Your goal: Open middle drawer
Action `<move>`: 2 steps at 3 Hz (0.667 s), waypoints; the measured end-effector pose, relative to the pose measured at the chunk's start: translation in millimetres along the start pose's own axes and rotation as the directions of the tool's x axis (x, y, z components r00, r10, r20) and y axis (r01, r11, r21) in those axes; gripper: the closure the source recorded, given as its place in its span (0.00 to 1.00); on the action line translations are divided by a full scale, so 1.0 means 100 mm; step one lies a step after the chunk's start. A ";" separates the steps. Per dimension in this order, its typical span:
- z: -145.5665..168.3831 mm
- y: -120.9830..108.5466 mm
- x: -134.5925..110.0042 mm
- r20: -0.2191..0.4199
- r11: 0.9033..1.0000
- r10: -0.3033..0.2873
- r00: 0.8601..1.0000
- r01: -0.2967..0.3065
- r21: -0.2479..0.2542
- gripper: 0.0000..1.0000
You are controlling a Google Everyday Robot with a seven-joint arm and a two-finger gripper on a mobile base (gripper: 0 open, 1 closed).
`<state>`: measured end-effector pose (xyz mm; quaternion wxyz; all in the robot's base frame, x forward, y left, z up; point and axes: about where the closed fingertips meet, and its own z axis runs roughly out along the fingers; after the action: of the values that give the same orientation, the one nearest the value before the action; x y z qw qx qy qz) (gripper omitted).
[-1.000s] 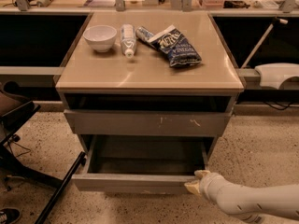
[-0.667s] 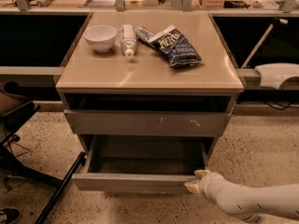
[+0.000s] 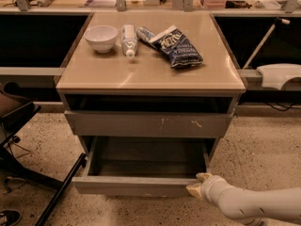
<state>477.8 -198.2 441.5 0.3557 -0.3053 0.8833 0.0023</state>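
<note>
Gripper (image 3: 198, 183) sits low at the front-right of the cabinet (image 3: 150, 74), arm reaching in from the cabinet's R side. Its pale fingers (image 3: 203, 176) look pinched on the R end of the middle drawer (image 3: 146, 167) front, one tip above the edge, one lower. The drawer sticks well out of the cabinet, just under the scratched front (image 3: 150, 124), w/ its grey inside showing. Task looks nearly done, imo.

Grip is off-centre, so any further pull should run straight out, square to the cabinet face. Pulling at an angle could rack the drawer on its rails. Go slow & level, don't lift. A black chair leg (image 3: 61, 189) lies near the cabinet's front-left, close to the drawer's L corner, so watch it. To let go, spread the fingers first, then back off straight.
</note>
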 end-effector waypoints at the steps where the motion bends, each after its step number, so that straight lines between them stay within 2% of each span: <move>1: -0.05 0.03 0.03 -0.005 1.000 -0.003 1.000 0.003 0.001 1.00; 2: -0.05 0.03 0.03 -0.005 1.000 -0.003 1.000 0.003 0.001 1.00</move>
<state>470.9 -198.3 442.9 0.3534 -0.3067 0.8837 0.0005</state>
